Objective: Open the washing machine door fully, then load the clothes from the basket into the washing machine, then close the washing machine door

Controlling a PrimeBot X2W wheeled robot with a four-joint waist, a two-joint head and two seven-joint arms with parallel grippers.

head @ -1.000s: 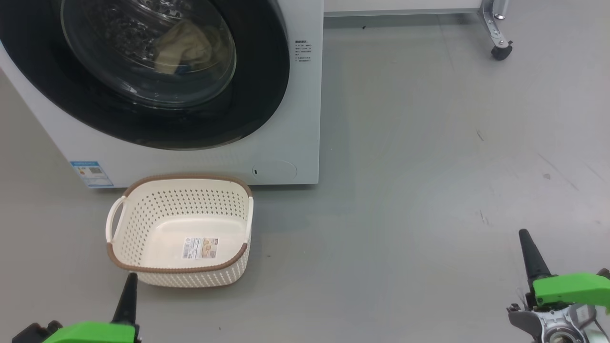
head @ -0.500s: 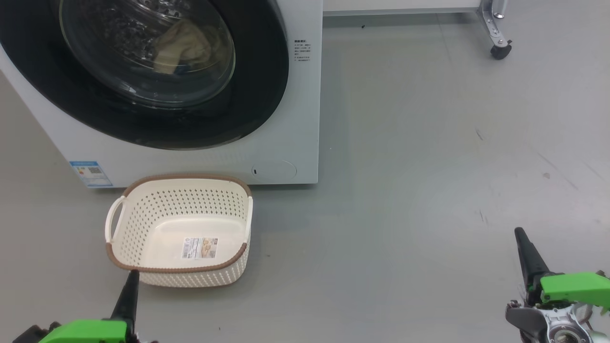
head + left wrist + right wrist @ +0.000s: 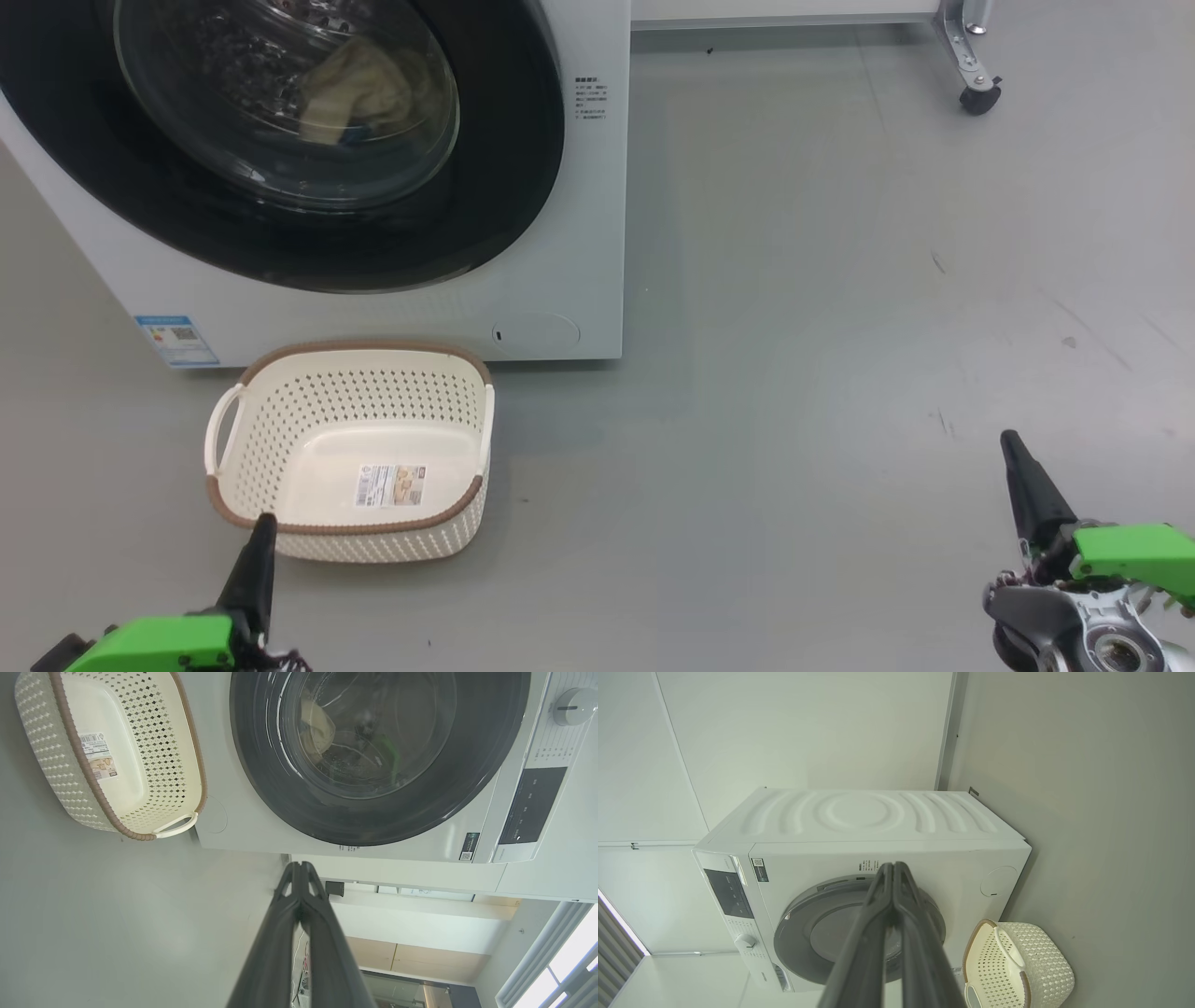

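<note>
Head camera looking down at a grey floor (image 3: 794, 327) in front of a front-loading washer. Nearest, at the bottom corners, both end effectors are hanging above the floor with fingers pressed together, gripping nothing. The left end effector (image 3: 261, 532) is pointing up the picture, its tip overlapping the near rim of the basket (image 3: 373, 347). The right end effector (image 3: 1018, 462) is sitting well apart over bare floor.

The basket is resting upright on the floor just in front of the washing machine (image 3: 560, 280), mouth facing up. Its long axis is running left to right along the machine's front, with a loop handle at each short end. Its bottom is carrying a paper label (image 3: 392, 485) and no garment.

Behind it, the washing machine door (image 3: 504, 187) is facing the robot and appearing flush with the front panel. Through its glass, the clothes (image 3: 359, 84) are lying bunched inside the drum, too crumpled to give a long axis.

The task is looking all but finished. One risk is lying ahead: the door may be resting shut without latching, which the pictures are not settling, and it could swing back out. A forward move of the left arm could also be knocking the light basket against the machine.
</note>
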